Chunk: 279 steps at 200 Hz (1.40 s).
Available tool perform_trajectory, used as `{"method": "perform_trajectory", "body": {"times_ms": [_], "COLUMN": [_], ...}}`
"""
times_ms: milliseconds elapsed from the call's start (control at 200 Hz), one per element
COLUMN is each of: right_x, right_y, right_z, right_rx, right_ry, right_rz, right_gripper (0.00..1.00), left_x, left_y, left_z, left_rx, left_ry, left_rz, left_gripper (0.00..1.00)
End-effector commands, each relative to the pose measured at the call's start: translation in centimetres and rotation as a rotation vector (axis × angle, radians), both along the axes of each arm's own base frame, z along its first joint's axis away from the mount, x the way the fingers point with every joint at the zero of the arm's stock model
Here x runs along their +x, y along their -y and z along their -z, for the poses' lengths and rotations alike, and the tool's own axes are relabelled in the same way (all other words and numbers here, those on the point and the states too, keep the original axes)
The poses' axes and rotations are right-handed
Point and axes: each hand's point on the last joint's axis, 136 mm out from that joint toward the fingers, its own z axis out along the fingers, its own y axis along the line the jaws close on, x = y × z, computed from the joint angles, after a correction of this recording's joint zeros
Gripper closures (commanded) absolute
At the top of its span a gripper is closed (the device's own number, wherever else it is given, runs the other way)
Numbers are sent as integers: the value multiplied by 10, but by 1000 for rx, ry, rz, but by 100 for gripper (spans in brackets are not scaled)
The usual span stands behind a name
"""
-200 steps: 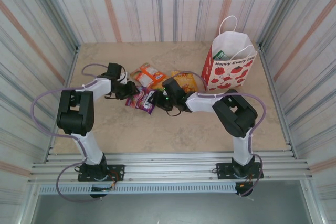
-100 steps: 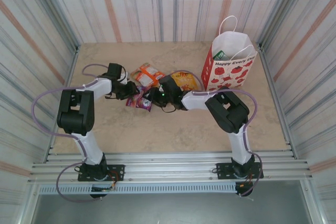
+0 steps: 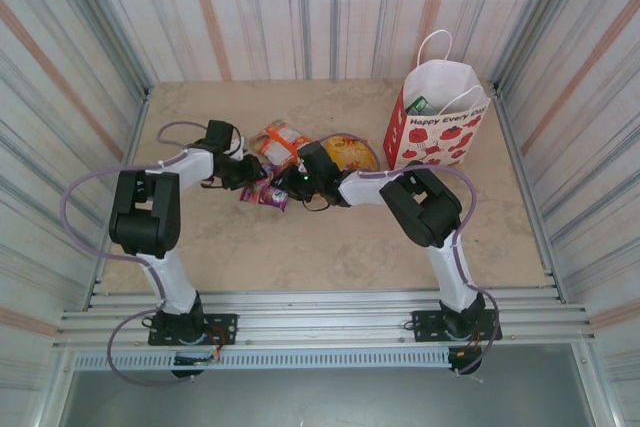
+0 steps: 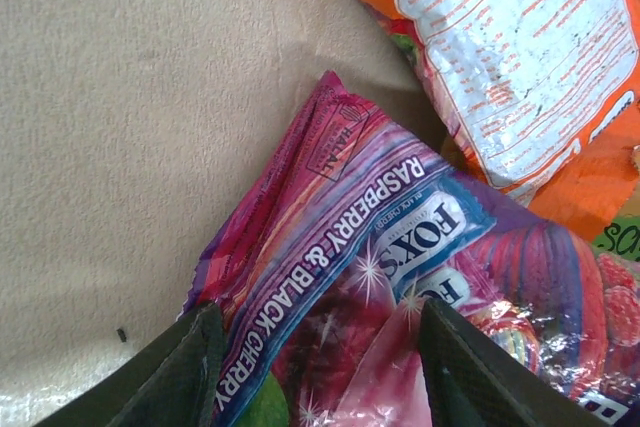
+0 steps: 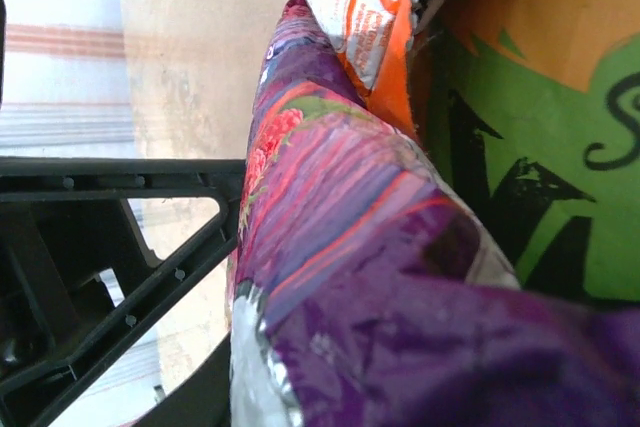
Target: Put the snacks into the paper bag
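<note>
I see both arms low at the purple packet (image 4: 380, 277).
Left hand (image 3: 244, 173) straddles it, fingers apart; right hand (image 3: 284, 185) grip, I cannot tell.

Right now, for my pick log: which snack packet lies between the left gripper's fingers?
The purple packet lettered "Raspberry & Blackberry": it lies inside the left gripper, whereas the orange packet with white print sits beyond the fingertips.

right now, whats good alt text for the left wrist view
A purple packet lettered Fox's Raspberry & Blackberry lies on a beige table, its near end between the two dark left fingers, which stand apart. An orange packet lies at upper right.
</note>
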Motion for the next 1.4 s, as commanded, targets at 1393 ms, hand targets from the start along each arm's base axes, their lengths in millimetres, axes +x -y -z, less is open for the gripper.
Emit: {"method": "perform_trajectory", "body": {"times_ms": [1393], "right_x": [33], "right_y": [349], "right_z": [-373], "right_rx": [-861], "right_ry": [1134], "right_rz": [-329], "right_gripper": [93], "left_x": [-36], "left_y": [57], "left_z": [-179], "left_rx": [-90], "left_ry": [448], "left_rz": [286], "left_gripper": [42]}}
